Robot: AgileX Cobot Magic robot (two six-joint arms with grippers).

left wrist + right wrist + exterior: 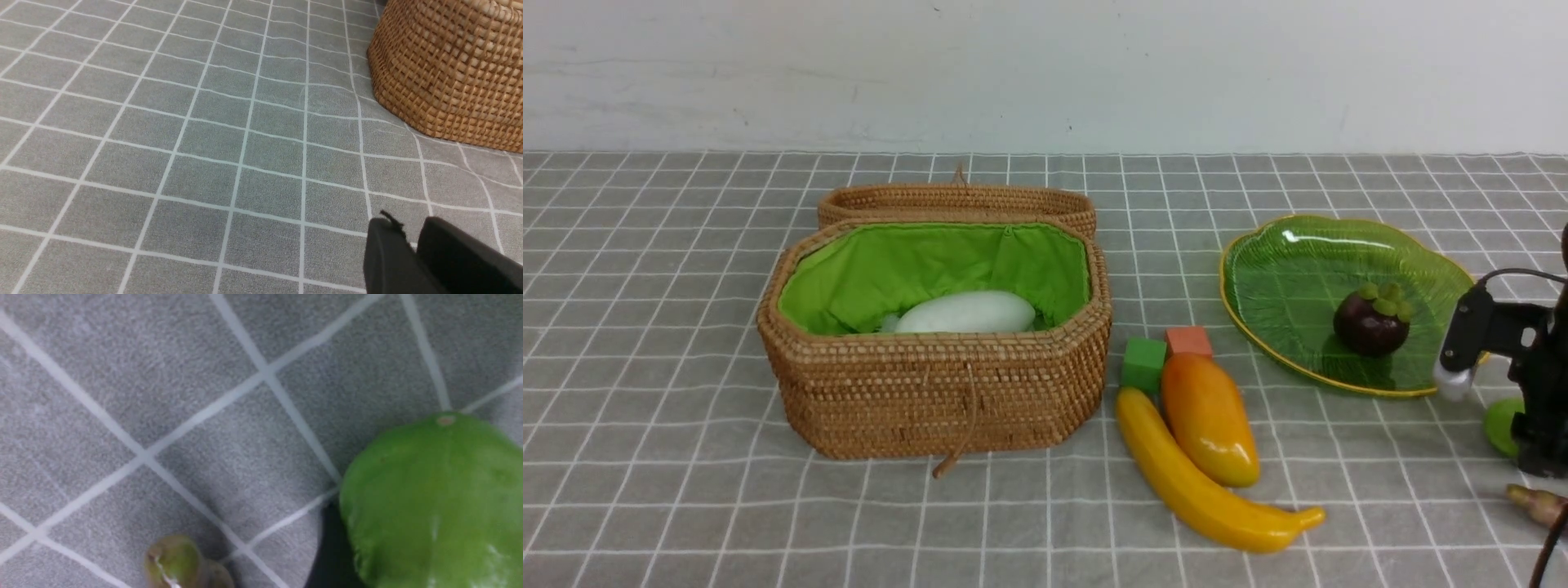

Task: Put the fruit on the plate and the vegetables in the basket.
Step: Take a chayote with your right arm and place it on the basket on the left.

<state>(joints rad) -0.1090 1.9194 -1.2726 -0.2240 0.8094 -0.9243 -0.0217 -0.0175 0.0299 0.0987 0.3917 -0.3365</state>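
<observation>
The basket (947, 392) stands open with the white radish (968, 313) lying on its green lining. On the green plate (1282, 278) sits the mangosteen (1372, 322). The banana (1201, 482) and mango (1207, 416) lie on the cloth between basket and plate. My right gripper (1531, 433) is down over the light green fruit (1500, 425) (433, 506). One dark finger (327, 555) rests against its side and the other is hidden. The left gripper (410, 228) is partly open and empty, low over the cloth beside the basket's wall (449, 69).
A green cube (1143, 363) and an orange cube (1188, 340) stand behind the mango. The basket lid (956, 200) lies open behind the basket. An eggplant's stem end (1535, 502) (179, 563) shows near the right arm. A grey checked cloth covers the table.
</observation>
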